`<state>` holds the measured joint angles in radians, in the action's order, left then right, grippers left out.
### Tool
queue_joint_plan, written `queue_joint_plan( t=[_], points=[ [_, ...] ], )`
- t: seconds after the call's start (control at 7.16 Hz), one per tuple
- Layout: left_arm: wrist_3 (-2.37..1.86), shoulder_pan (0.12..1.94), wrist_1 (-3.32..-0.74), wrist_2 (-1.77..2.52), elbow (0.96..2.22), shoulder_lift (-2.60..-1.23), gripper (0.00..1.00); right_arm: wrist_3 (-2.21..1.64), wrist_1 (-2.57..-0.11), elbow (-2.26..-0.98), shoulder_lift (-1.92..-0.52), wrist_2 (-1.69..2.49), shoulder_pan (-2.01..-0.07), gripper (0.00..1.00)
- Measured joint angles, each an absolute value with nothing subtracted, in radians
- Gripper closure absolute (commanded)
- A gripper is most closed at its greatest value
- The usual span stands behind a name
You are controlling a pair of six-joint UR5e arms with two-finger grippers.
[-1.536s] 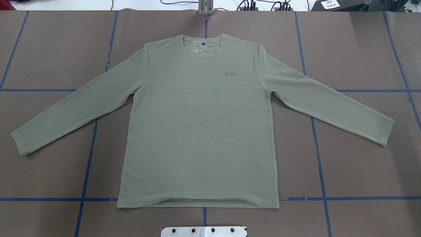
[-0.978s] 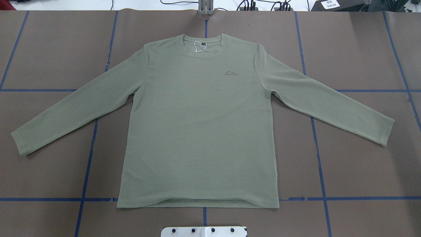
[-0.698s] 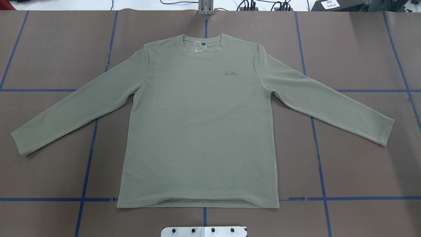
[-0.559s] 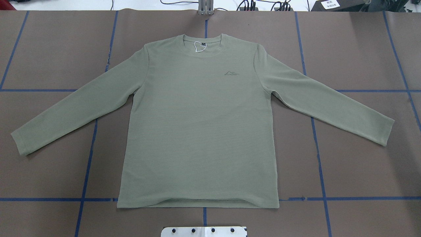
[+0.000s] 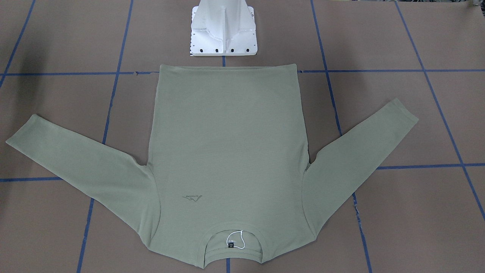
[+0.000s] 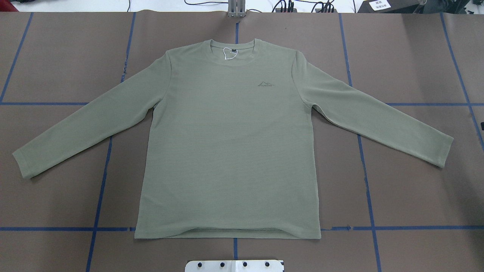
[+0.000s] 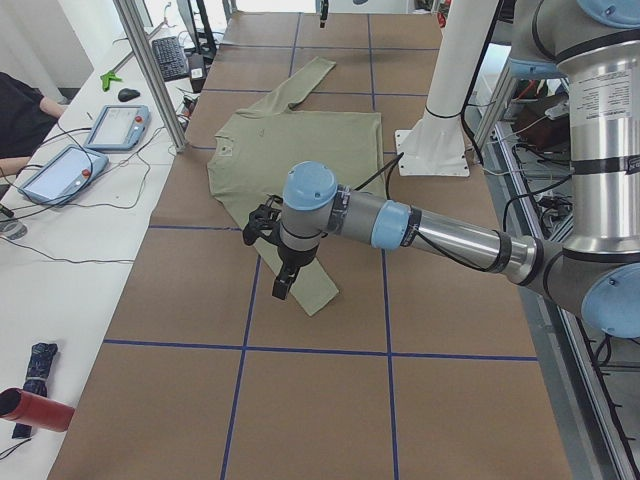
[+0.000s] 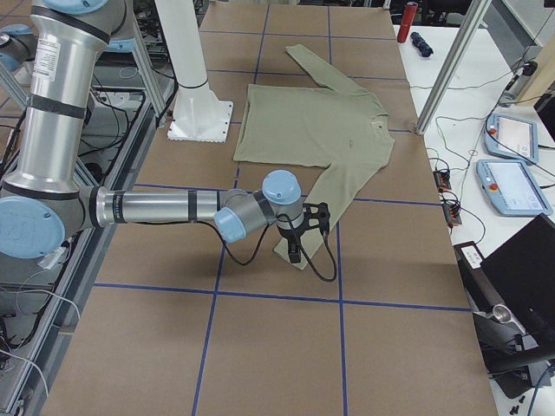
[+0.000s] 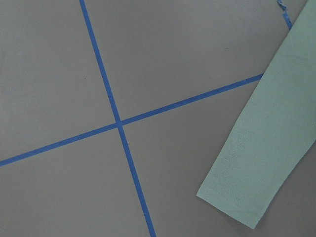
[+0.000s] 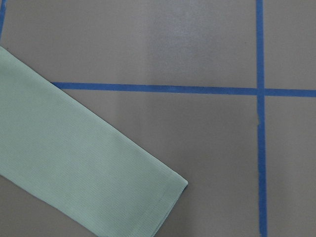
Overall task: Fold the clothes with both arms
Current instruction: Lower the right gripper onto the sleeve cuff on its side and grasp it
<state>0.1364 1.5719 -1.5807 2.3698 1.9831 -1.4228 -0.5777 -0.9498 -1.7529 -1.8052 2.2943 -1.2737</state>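
Note:
The clothes are one sage-green long-sleeved shirt [image 6: 227, 151] lying flat and face up, sleeves spread, neckline at the far side [image 5: 227, 151]. In the left side view my left gripper [image 7: 283, 282] hangs high above the left sleeve's cuff [image 9: 256, 168]. In the right side view my right gripper [image 8: 296, 250] hovers over the right sleeve's cuff [image 10: 98, 187]. Neither wrist view shows any fingers, so I cannot tell whether either gripper is open or shut.
The white pedestal base [image 5: 223, 30] stands by the shirt's hem. Blue tape lines [image 6: 100, 189] cross the brown table. Side benches hold teach pendants [image 7: 115, 125], a red bottle [image 8: 410, 15] and a laptop [image 8: 520, 286]. A person's arm [image 7: 20, 110] rests at one bench.
The shirt lies as before. A small dark bit has come in at the right edge of the overhead view.

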Motion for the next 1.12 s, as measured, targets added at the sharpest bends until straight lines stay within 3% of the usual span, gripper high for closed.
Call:
queue_joint_plan(
  t=[0.42, 1.12],
  points=[
    [0.141, 1.572, -1.582, 2.37, 1.983, -1.419, 0.0, -0.782, -0.738, -1.639, -1.778, 2.202, -1.142, 0.41],
    [0.143, 1.572, -1.582, 2.37, 1.985, -1.415, 0.0, -0.814, -0.724, -1.5, -1.701, 2.156, -1.088, 0.41]
  ],
)
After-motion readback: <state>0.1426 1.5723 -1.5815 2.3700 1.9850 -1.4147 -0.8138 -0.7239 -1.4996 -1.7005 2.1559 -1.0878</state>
